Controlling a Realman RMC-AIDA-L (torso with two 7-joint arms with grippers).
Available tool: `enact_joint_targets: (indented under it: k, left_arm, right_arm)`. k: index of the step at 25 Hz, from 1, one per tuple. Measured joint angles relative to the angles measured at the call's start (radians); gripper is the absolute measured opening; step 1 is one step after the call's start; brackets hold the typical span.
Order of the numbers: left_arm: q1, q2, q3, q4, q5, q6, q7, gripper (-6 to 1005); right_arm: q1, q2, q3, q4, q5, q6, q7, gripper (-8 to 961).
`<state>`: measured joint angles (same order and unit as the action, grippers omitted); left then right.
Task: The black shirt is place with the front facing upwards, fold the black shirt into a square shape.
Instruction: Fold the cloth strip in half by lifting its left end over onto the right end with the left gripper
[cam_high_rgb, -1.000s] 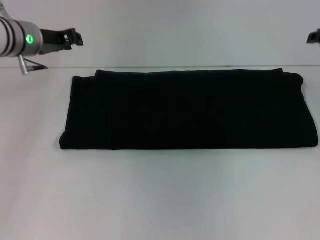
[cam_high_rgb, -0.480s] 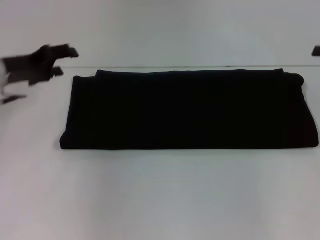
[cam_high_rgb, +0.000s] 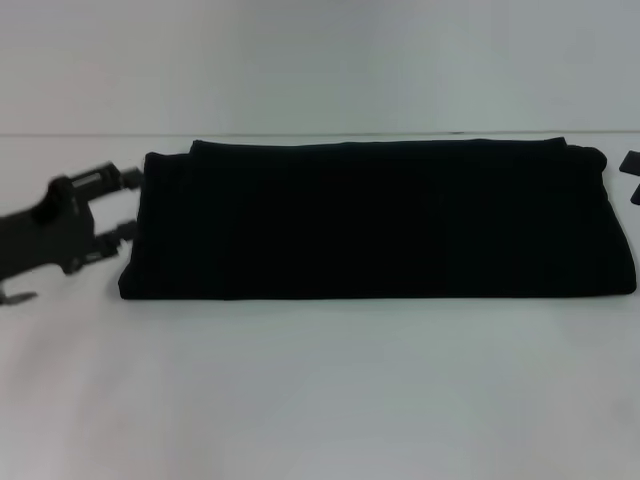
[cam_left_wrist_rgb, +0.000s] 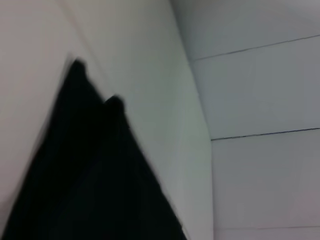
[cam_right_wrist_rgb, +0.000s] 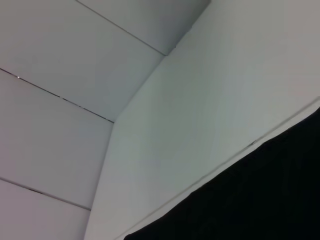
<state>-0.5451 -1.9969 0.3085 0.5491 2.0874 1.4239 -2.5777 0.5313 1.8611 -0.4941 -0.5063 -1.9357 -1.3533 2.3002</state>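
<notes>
The counter (cam_high_rgb: 330, 390) was a plain white surface, spreading wide toward the near side and out to both ends. Behind it stood a pale wall (cam_high_rgb: 330, 60), meeting the counter's far edge along a thin straight seam. From the wrist views that wall (cam_left_wrist_rgb: 260, 90) showed as large flat panels parted by thin dark joint lines (cam_right_wrist_rgb: 60, 97), with the white counter (cam_right_wrist_rgb: 220, 100) running right up to its foot.

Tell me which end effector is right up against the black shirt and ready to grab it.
The left end effector, open at the left short edge of the black shirt. The right end effector barely shows at the frame's right edge, beside the shirt's other end.
</notes>
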Motion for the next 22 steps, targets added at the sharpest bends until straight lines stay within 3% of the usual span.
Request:
enact_joint_targets:
  k: [10, 18, 22]
  left_arm:
    - [0.033, -0.046, 0.007, -0.112, 0.012, -0.209, -0.020, 751]
    - [0.026, -0.049, 0.023, -0.130, 0.020, -0.294, -0.020, 751]
    - [0.041, -0.047, 0.013, -0.110, 0.016, -0.225, -0.027, 750]
  right_arm:
    - [0.028, -0.003, -0.013, 0.002, -0.036, 0.070, -0.002, 703]
    - [0.029, -0.002, -0.019, 0.003, -0.052, 0.091, -0.005, 703]
    - [0.031, -0.001, -0.020, 0.003, -0.052, 0.092, -0.005, 703]
